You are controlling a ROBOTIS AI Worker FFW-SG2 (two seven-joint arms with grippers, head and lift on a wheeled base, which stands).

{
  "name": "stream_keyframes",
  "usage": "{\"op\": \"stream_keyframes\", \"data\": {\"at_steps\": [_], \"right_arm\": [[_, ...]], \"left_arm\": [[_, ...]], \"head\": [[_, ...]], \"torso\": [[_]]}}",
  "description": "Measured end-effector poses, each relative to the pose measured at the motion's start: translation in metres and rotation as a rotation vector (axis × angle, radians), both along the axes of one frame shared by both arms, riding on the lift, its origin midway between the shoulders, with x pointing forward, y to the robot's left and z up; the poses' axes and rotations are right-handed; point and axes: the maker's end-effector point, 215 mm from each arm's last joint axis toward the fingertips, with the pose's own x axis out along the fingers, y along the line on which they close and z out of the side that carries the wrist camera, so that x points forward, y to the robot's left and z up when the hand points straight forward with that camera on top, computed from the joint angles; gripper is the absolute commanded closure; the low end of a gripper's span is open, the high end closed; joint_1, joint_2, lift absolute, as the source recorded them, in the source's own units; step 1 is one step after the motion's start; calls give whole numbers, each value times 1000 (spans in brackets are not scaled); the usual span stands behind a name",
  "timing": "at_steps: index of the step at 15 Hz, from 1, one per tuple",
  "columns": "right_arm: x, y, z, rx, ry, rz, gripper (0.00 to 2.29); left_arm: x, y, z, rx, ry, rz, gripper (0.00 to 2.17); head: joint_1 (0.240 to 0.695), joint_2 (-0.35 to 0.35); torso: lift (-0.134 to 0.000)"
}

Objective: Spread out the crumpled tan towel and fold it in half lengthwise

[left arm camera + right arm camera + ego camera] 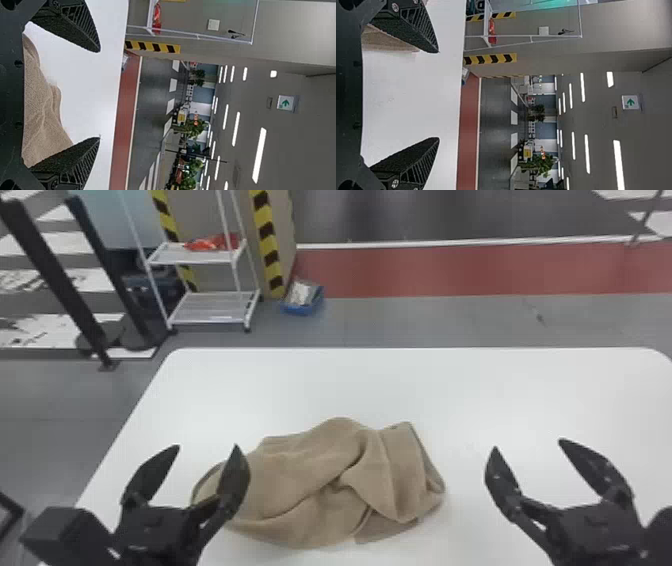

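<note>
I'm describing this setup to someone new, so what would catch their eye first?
Likely the crumpled tan towel, heaped on the near part of the white table. Then the open black grippers: left gripper by the towel's left end, right gripper off to its right. Beyond the table, yellow-and-black stripes stand out beside the white shelf rack.

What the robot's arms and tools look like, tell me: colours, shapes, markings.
Both the left tool and the right tool are black, with chunky, angular housings behind two fingers that taper to a point. The fingers have a rough, grainy surface and ribbed sides, and silvery screw heads sit near their bases. The visible arm parts are black too.
</note>
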Motion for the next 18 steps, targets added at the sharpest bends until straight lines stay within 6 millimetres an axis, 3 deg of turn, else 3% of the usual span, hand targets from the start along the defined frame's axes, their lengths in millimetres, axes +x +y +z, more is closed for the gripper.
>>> {"op": "stream_keyframes", "data": {"at_steps": [14, 18], "right_arm": [[0, 2, 4, 0, -7, 8, 100], [-5, 34, 7, -12, -18, 119, 97]], "left_arm": [[-1, -1, 3, 5, -3, -1, 87], [-2, 0, -1, 5, 4, -1, 87]], "head": [[695, 105], [695, 143]], "torso": [[-124], [-124]]}}
